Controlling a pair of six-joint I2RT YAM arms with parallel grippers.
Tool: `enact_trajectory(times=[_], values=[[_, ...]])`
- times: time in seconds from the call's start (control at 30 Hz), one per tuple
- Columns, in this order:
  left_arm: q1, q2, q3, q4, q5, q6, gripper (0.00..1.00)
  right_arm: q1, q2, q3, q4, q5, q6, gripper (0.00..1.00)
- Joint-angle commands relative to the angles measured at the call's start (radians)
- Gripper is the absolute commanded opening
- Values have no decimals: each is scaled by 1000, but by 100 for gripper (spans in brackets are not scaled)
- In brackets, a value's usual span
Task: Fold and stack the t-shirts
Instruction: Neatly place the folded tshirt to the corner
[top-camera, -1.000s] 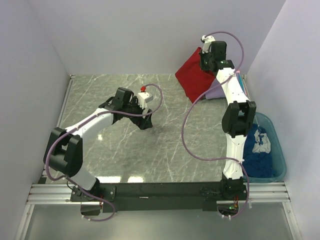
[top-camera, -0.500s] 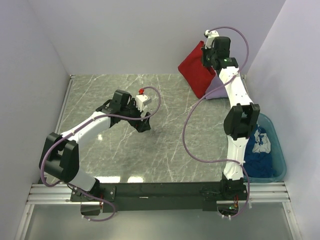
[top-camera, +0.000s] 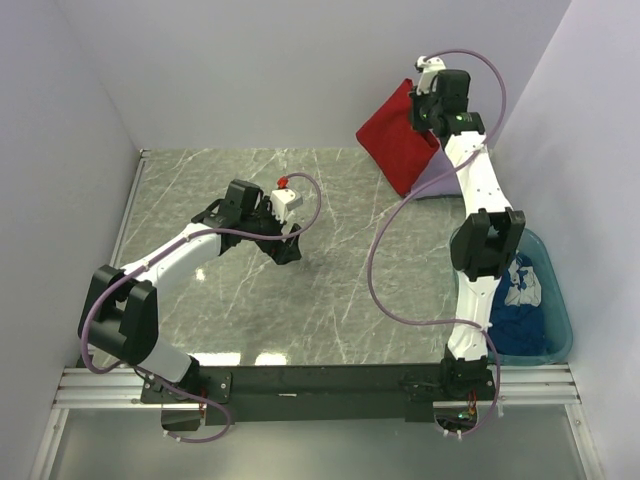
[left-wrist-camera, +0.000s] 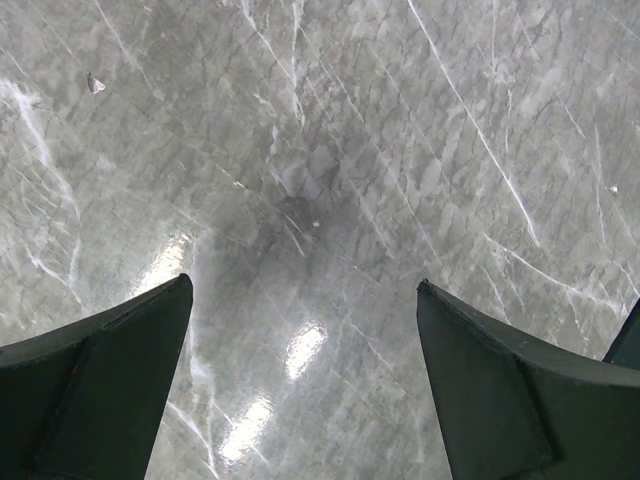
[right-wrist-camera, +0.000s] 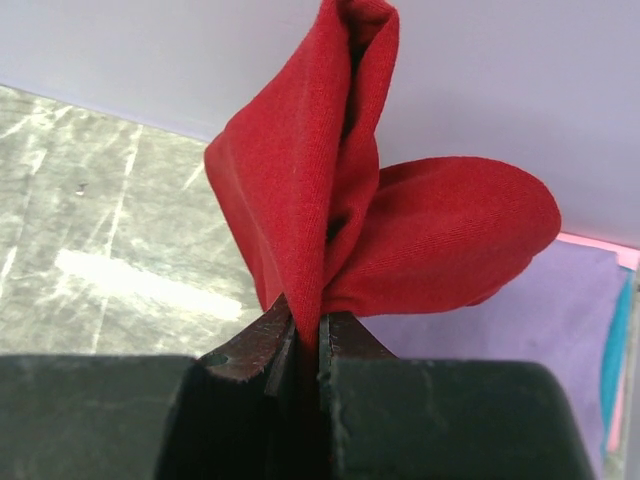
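Your right tool, pinching the red t-shirt, has hoisted it higher over the lavender t-shirt at the desk's back right, probably for stacking, while your left tool stays spread, empty.

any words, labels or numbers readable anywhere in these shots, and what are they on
Nothing can be read in any view.
White print on the dark blue t-shirt in the teal tub: crumpled and too small to read.
Red t-shirt and lavender t-shirt: plain where they show, no print.
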Motion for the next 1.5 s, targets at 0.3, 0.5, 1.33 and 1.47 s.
enact_trajectory(times=[0.3, 0.5, 1.33, 1.47], values=[[1, 67, 97, -7, 16, -21, 100, -121, 4, 24, 21, -87, -123, 0], [1, 110, 147, -38, 22, -21, 99, -170, 64, 39, 47, -139, -192, 0], [1, 211, 293, -141, -3, 11, 100, -281, 222, -7, 270, -37, -387, 20], [3, 187, 293, -149, -17, 28, 99, -281, 237, 15, 305, 78, -356, 84]])
